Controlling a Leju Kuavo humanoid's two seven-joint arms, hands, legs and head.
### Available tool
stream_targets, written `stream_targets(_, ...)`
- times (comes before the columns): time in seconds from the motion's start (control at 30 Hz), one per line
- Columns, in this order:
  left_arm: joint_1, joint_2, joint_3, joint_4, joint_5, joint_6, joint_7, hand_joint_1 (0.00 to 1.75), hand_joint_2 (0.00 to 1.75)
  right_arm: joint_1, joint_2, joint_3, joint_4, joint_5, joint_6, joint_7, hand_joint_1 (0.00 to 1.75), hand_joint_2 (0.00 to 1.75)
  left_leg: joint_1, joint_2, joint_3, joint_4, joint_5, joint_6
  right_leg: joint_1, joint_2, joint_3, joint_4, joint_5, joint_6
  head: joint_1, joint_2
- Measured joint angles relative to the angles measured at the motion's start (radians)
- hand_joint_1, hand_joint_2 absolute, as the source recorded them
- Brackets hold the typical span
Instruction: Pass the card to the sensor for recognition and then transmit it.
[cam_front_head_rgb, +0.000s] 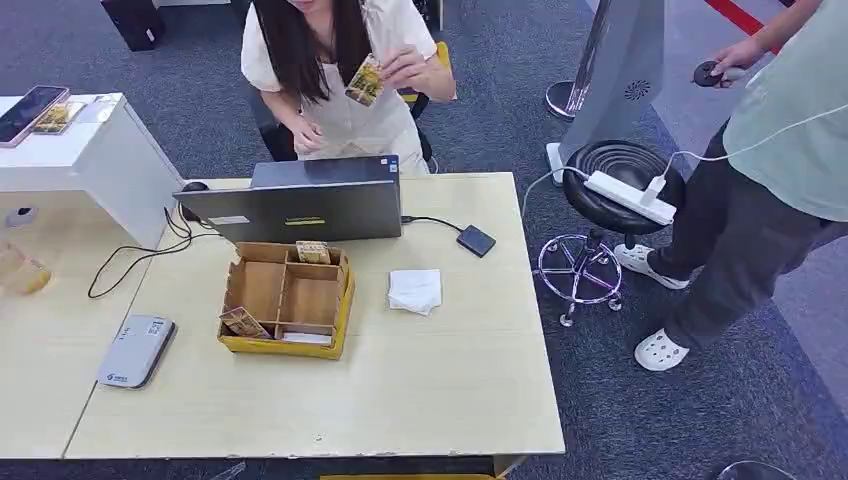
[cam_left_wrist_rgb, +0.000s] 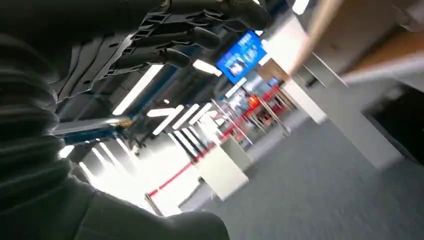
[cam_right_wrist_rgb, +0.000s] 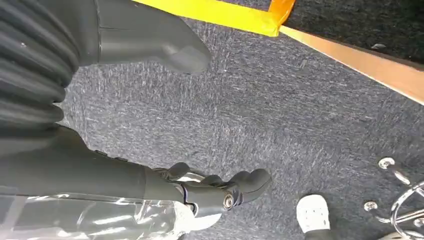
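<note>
both the left hand (cam_left_wrist_rgb: 150, 45) and right hand (cam_right_wrist_rgb: 165, 120) hang with fingers spread, holding nothing, while a seated person lifts a card (cam_front_head_rgb: 365, 81).

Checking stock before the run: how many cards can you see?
4 plain to see: a card held up by the seated person, a card upright in the yellow box's rear compartment, a card leaning in its front-left compartment, and a card lying beside the phone on the white desk. More may lie hidden.

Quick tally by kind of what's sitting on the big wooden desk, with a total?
Laptop: 1
Divided cardboard box: 1
Grey card sensor: 1
White folded tissue: 1
Small dark cabled device: 1
Total: 5
The cards in the box are not counted; some are partly hidden.
</note>
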Motion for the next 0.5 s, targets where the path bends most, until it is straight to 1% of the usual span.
stream_targets(0.07, -0.026, -0.018, -0.024, 0.062, 0.000, 0.007, 0.010, 0.00, 1.75, 0.000, 0.000, -0.004, -0.002, 0.000, 0.000, 0.000, 0.00, 1.75, 0.000, 0.000, 0.000, 0.000, 0.000, 0.000, 0.000, 0.000, 0.000, 0.000, 0.000, 0.000, -0.001, 0.000)
stream_targets(0.2, -0.066, -0.050, -0.060, 0.159, 0.000, 0.011, 0.009, 0.00, 1.75, 0.000, 0.000, -0.014, -0.005, 0.002, 0.000, 0.005, 0.00, 1.75, 0.000, 0.000, 0.000, 0.000, 0.000, 0.000, 0.000, 0.000, 0.000, 0.000, 0.000, 0.000, -0.001, 0.000)
stream_targets(0.33, -0.091, -0.072, -0.091, 0.213, 0.000, 0.011, 0.013, 0.00, 1.75, 0.000, 0.000, -0.015, -0.009, 0.005, 0.000, 0.011, 0.00, 1.75, 0.000, 0.000, 0.000, 0.000, 0.000, 0.000, 0.000, 0.000, -0.001, 0.000, 0.000, 0.000, -0.001, 0.000)
stream_targets(0.5, -0.106, -0.085, -0.104, 0.248, 0.000, 0.011, 0.015, 0.00, 1.75, 0.000, 0.000, -0.016, -0.010, 0.010, 0.000, 0.011, 0.00, 1.75, 0.000, 0.000, 0.001, 0.000, 0.000, 0.000, 0.000, 0.000, -0.001, 0.000, 0.000, 0.000, -0.001, 0.000)
